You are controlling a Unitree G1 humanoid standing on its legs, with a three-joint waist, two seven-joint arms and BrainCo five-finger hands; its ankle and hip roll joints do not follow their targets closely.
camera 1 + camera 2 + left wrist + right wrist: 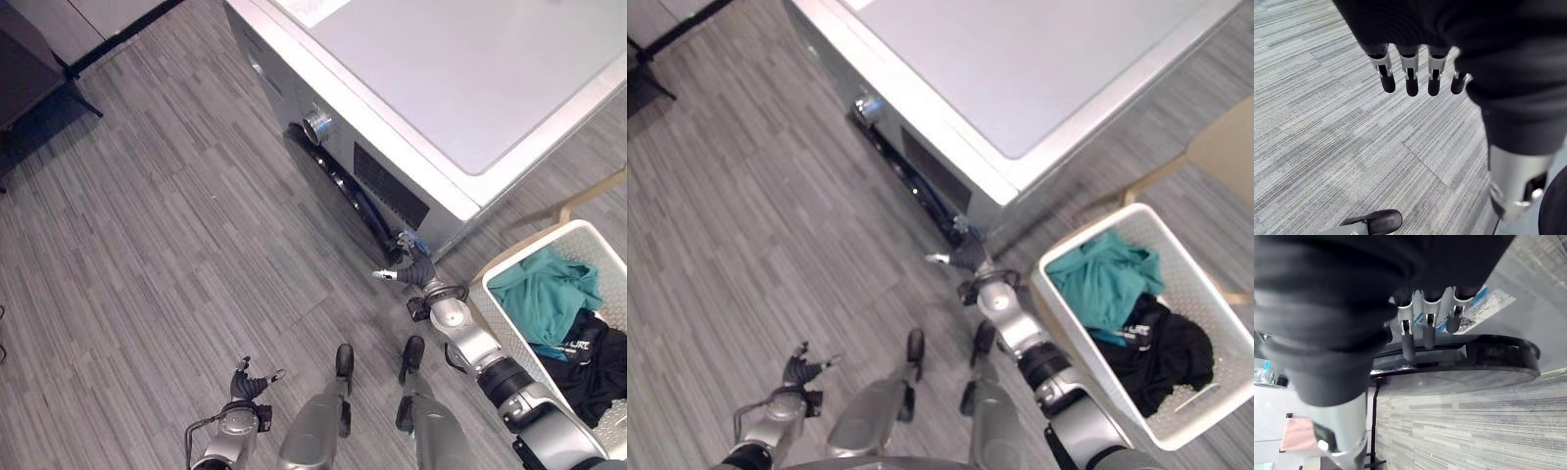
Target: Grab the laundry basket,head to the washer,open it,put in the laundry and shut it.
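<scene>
While the white perforated plastic laundry basket (1200, 294) sits at lower right, the washer's stiff, dark round door (1488, 355) is met at its rim by the right hand's (413, 266) straight fingers; the left hand (247, 384) hangs relaxed.

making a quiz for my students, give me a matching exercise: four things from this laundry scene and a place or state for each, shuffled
Things:
1. right robot hand
2. left robot hand
3. teal garment
4. washer door

Places or states:
A. lying in the white laundry basket
B. open, over bare floor
C. fingers at the washer door's edge
D. dark, round, on the washer's front

Pairs: 1-C, 2-B, 3-A, 4-D
</scene>
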